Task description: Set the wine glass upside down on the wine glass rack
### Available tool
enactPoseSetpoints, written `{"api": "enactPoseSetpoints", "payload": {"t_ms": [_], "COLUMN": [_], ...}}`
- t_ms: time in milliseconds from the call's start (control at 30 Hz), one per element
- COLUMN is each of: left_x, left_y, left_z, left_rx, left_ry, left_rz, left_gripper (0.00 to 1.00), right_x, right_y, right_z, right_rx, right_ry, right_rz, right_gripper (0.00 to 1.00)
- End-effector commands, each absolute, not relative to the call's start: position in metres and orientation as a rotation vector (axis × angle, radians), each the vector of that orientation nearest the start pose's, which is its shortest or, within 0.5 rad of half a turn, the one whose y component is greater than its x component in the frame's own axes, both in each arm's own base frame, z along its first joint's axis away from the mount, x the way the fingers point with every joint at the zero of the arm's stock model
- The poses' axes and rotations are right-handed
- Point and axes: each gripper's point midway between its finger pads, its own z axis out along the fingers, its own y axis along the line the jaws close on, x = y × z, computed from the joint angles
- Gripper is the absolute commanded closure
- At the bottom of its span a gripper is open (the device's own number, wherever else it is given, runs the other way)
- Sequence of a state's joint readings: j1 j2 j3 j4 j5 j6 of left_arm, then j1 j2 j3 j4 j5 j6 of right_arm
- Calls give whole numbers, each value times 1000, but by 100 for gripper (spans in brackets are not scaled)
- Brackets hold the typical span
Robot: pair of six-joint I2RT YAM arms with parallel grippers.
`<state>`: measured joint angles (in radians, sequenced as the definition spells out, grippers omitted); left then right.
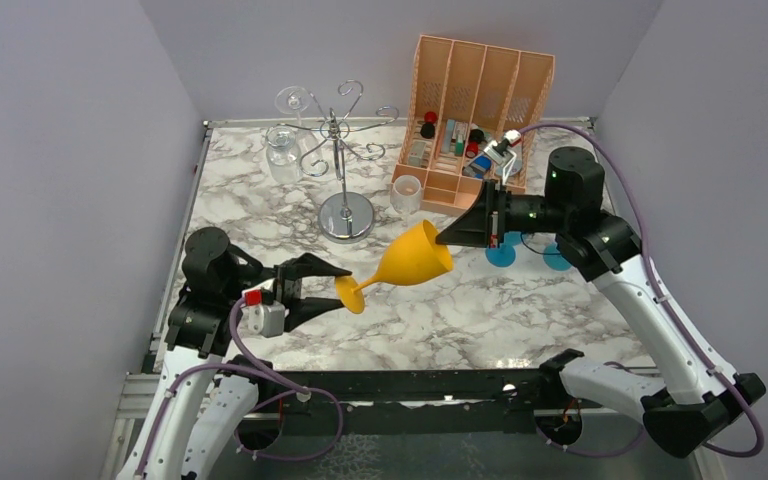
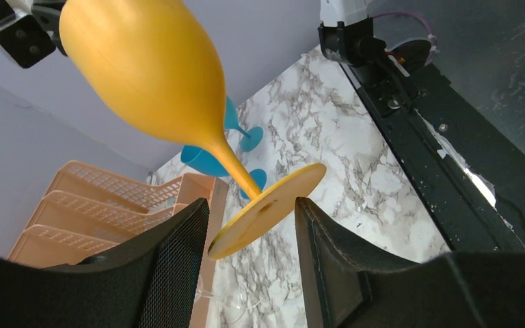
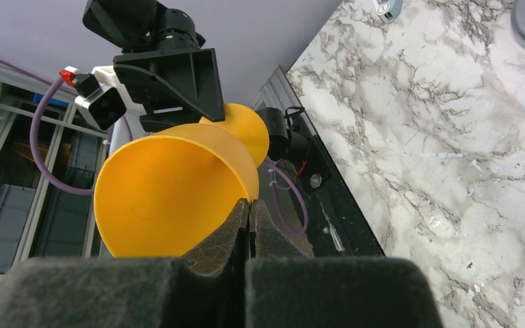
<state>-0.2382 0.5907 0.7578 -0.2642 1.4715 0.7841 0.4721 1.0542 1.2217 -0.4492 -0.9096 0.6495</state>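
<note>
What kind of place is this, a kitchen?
Probably a robot test cell, not a kitchen: plain walls box in a marble-patterned table, a left arm and right arm are bolted to its near edge, and the wine glass rack and orange organiser look like staged props.

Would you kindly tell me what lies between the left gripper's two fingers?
The round foot of the yellow wine glass, as the left wrist view shows; those fingers stand open either side. The right gripper is shut on its rim.

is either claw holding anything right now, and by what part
The right claw is shut on the rim of the yellow wine glass. The left claw is open, with a finger on either side of the glass's foot, not clamped.
</note>
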Motion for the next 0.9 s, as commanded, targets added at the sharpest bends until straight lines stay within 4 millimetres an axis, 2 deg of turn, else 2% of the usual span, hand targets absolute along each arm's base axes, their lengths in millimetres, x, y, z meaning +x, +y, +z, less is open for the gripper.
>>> {"api": "enactPoseSetpoints", "payload": {"t_ms": [0, 67, 200, 367, 433, 467, 600, 733, 867], "left_x": [80, 76, 76, 80, 82, 81, 80, 81, 87], "left_y": [-202, -202, -202, -202, -203, -202, -202, -202, -203], "left_z": [336, 336, 334, 335, 336, 336, 336, 335, 336], "left_rx": [1573, 1577, 1576, 1570, 1567, 1568, 1568, 1563, 1557], "left_ry": [453, 451, 464, 487, 493, 488, 479, 494, 514], "left_rz": [-860, -887, -910, -904, -895, -891, -873, -866, -864], "left_gripper": [47, 48, 57, 93, 100, 100, 100, 100, 100], "right_x": [166, 168, 167, 167, 168, 169, 176, 179, 195], "right_y": [263, 265, 270, 270, 270, 270, 269, 265, 256], "right_z": [361, 356, 360, 361, 359, 357, 353, 362, 352], "right_rx": [-637, -643, -670, -681, -672, -661, -625, -588, -482], "right_ry": [1958, 1970, 1942, 1938, 1946, 1957, 1987, 1947, 1986], "right_rz": [1588, 1606, 1666, 1664, 1660, 1655, 1612, 1556, 1405], "right_gripper": [99, 99, 99, 99, 99, 98, 84, 60, 40]}}
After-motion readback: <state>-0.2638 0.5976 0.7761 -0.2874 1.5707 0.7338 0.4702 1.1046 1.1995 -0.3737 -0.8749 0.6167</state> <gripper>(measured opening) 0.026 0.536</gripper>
